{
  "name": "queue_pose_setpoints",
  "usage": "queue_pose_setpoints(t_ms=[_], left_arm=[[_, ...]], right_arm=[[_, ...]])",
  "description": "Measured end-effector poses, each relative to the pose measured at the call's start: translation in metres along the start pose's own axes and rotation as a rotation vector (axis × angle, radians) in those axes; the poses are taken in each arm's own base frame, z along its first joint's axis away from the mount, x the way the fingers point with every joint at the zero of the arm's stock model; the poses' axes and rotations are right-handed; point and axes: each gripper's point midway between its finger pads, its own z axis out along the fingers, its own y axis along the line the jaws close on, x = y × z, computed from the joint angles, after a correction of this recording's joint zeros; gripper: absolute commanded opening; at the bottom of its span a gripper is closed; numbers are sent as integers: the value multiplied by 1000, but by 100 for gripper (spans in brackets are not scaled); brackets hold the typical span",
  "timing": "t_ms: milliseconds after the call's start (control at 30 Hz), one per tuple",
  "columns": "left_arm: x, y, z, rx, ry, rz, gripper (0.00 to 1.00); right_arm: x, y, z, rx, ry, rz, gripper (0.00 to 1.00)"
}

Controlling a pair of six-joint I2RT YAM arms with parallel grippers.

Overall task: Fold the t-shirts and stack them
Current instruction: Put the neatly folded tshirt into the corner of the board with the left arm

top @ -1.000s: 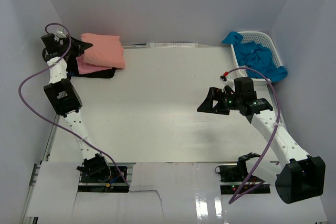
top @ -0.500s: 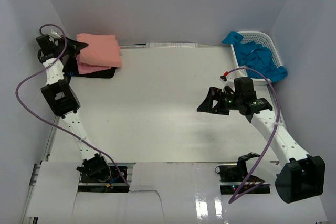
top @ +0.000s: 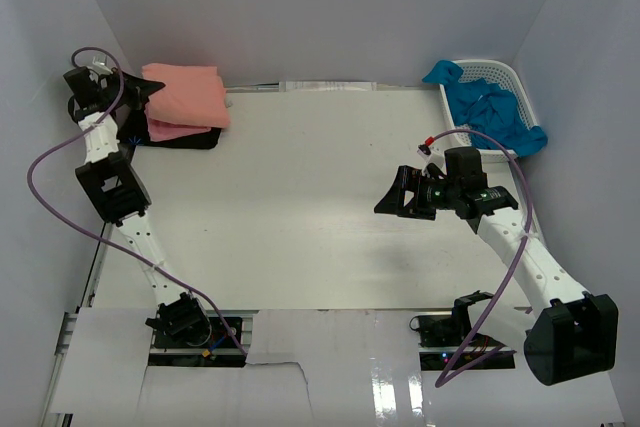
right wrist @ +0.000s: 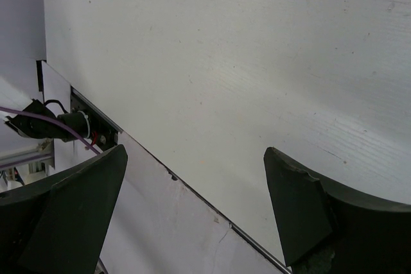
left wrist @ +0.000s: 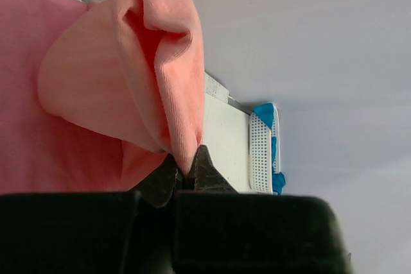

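Note:
A folded salmon-coral t-shirt (top: pixel 190 95) lies on top of a stack at the table's far left corner. Under it shows a lighter pink t-shirt (top: pixel 163 130), and a black t-shirt (top: pixel 195 140) at the bottom. My left gripper (top: pixel 148 93) is shut on the salmon shirt's left edge. In the left wrist view the cloth (left wrist: pixel 128 75) bulges up from the pinched fingertips (left wrist: pixel 207 170). Bright blue t-shirts (top: pixel 495 109) fill the basket at far right. My right gripper (top: pixel 392 197) hangs open over the bare table with nothing between its fingers (right wrist: pixel 292 203).
The white lattice basket (top: pixel 500 72) stands in the far right corner, also seen small in the left wrist view (left wrist: pixel 262 152). White walls close in the table on three sides. The arm bases and a purple cable (top: pixel 60 157) sit along the left and near edges.
My left gripper has drawn back toward the far left corner, dragging the salmon shirt a little left with it. The right arm has hardly moved.

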Motion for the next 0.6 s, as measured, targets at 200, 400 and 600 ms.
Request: queue_pose_setpoints(t_ms=[200, 400, 600], left_arm=[[-3, 2, -4, -1, -6, -4, 0], [-6, 9, -9, -25, -14, 1, 0], [-10, 18, -11, -65, -28, 18, 0]], right_arm=[[1, -1, 2, 2, 7, 6, 94], [1, -1, 2, -1, 11, 7, 94], [2, -3, 5, -3, 23, 15, 94]])
